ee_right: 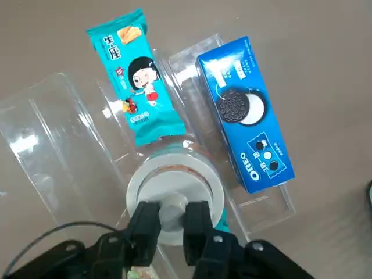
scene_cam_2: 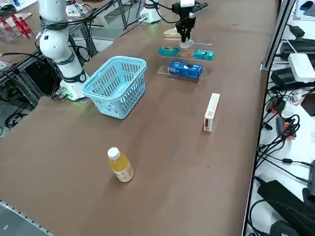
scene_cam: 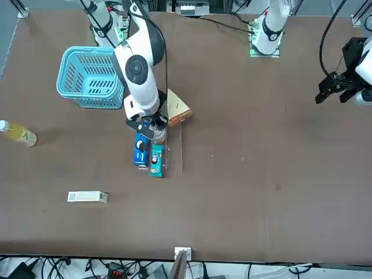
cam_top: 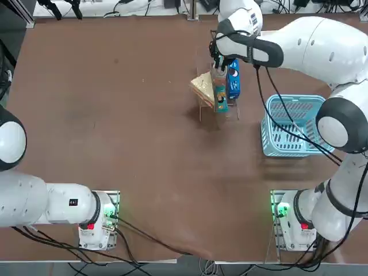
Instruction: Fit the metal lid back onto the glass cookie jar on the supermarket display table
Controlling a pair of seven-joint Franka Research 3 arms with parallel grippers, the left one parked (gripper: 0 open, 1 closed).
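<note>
End effector [ee_right: 172, 220] pinches metal lid [ee_right: 172, 204] atop glass cookie jar [ee_right: 200, 168].

blue basket [scene_cam_2: 117, 86] | juice btl [scene_cam_2: 120, 165] upright | white box [scene_cam_2: 211, 112] | Oreo box [ee_right: 246, 111] + teal pkt [ee_right: 137, 77] on acrylic stand [ee_right: 52, 133]

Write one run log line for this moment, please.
right gripper: shut on metal lid | lid over glass cookie jar rim | jar on acrylic stand
</note>
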